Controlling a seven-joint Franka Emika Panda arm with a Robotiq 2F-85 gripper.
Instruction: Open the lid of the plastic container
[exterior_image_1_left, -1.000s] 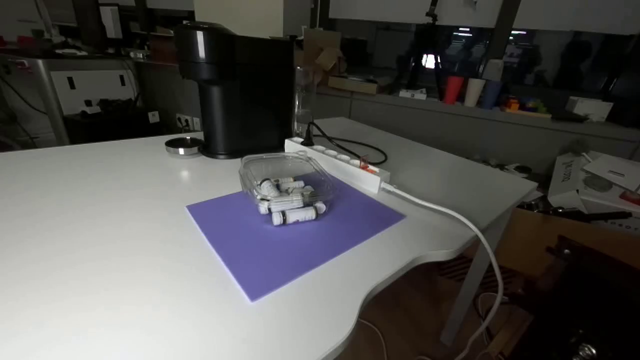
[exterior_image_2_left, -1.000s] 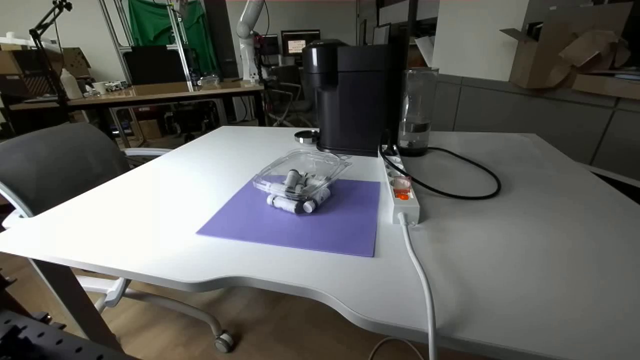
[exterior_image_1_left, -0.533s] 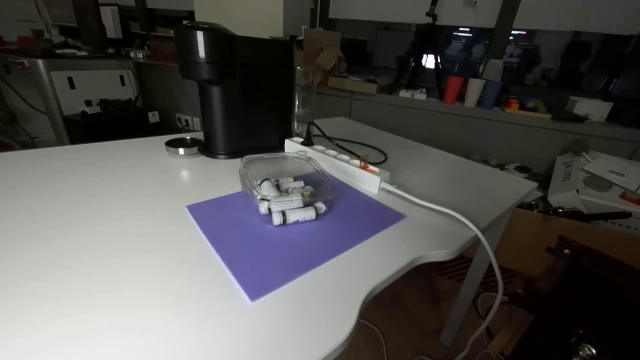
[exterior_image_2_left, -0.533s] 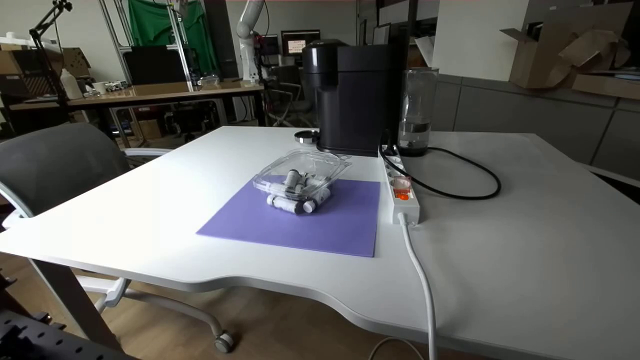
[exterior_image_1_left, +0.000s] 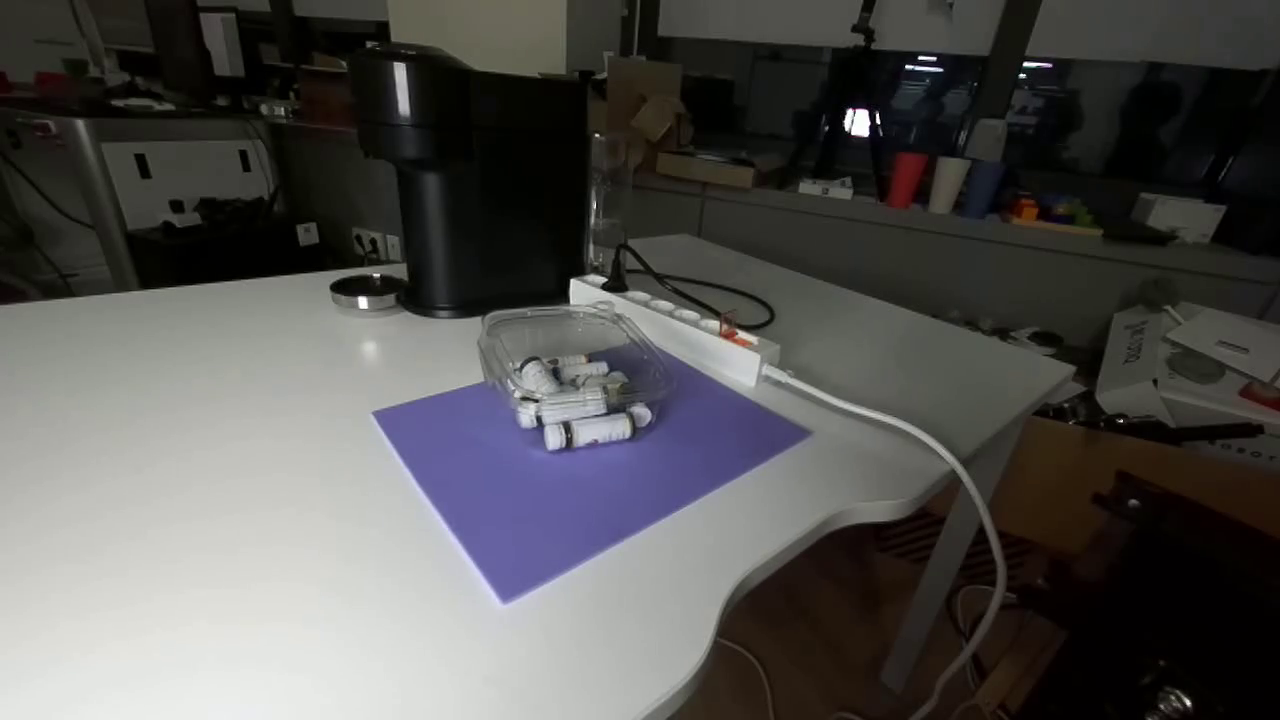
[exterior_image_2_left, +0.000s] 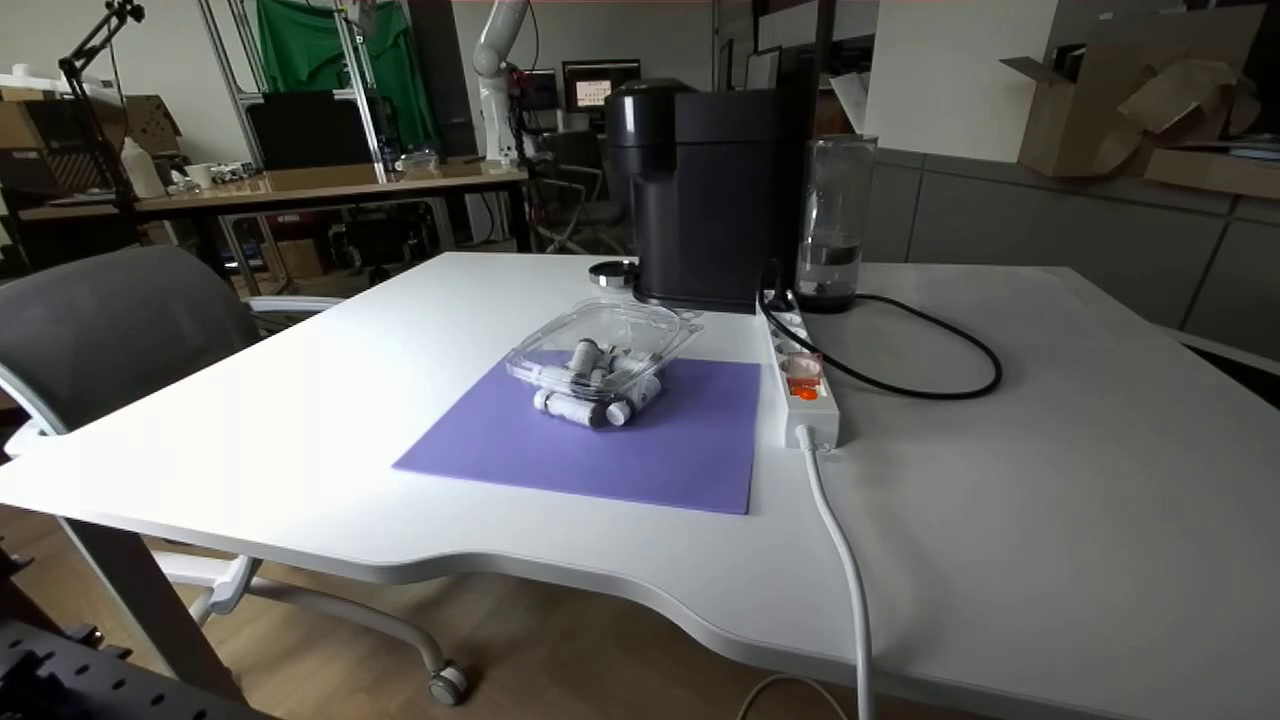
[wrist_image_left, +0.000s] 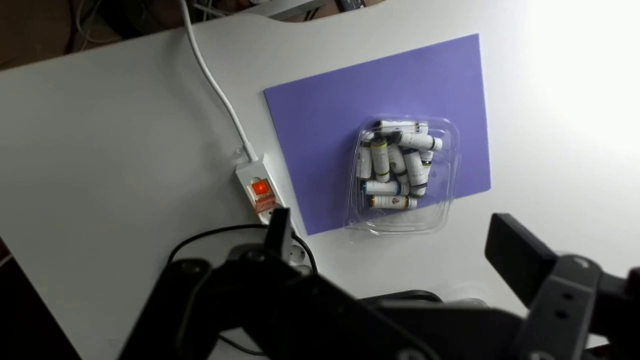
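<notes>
The end effector (wrist_image_left: 390, 225) gapes above the table (wrist_image_left: 165, 150)

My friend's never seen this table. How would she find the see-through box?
Find the tall black machine on the white table. Nearer the camera in both exterior views lies a purple mat. On it sits the plastic container: clear with rounded corners, holding little white bottles, unlike the solid white power strip nearby.

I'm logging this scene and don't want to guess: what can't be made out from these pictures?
Lid latched or not: clear edges blend together in every view.
Bottle labels: text too small in every view.
White cable, far end: cut off by the bottom edge in both exterior views, the top edge in the wrist view.
Part of the power strip: hidden by the gripper, wrist view.
</notes>
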